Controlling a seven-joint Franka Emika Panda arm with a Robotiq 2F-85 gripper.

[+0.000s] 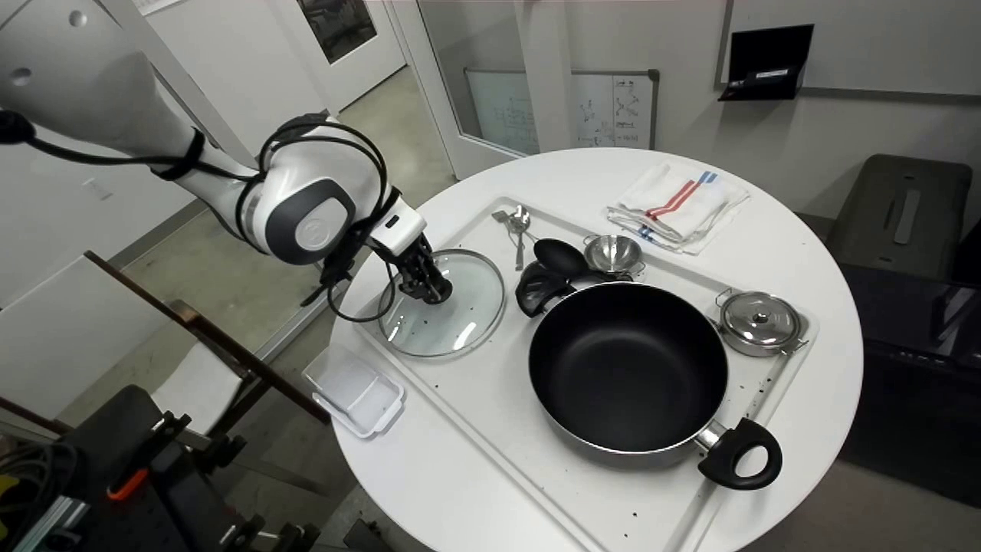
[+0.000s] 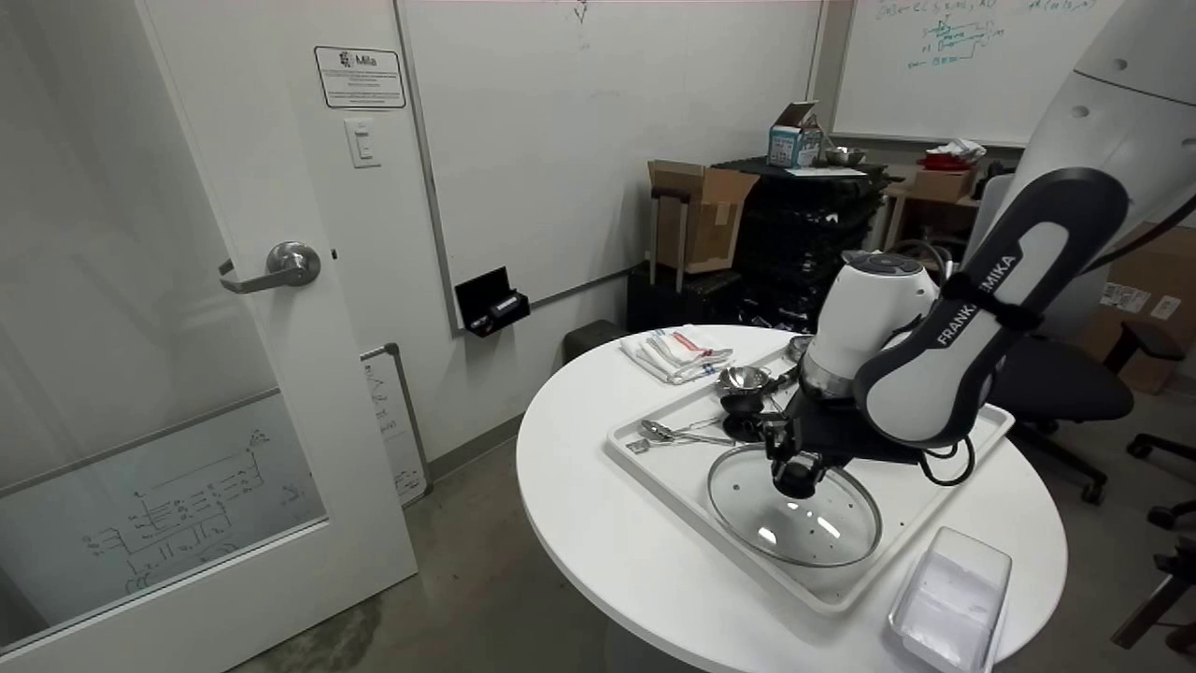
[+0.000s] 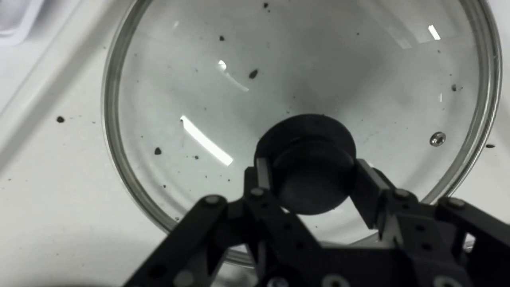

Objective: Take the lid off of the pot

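The glass lid [image 1: 477, 297] with its metal rim lies level at one end of the white tray, beside the pot; it also shows in an exterior view [image 2: 794, 535] and in the wrist view [image 3: 187, 91]. I cannot tell whether it touches the tray or is slightly above it. My gripper [image 3: 312, 173] has a finger on each side of the lid's black knob [image 3: 310, 183], both against it. The gripper is at the lid's centre in both exterior views [image 1: 429, 282] [image 2: 792, 456]. The large black pot [image 1: 628, 376] is uncovered and empty; the arm mostly hides it in an exterior view.
The tray [image 1: 502, 454] sits on a round white table [image 1: 429, 468]. A black ladle [image 1: 559, 257], small colander [image 1: 613, 253] and cutlery [image 1: 520, 222] lie between lid and towel [image 1: 674, 203]. A small silver lidded pot [image 1: 760, 322] is behind the pot. A clear plastic container [image 1: 360, 399] stands near the table edge.
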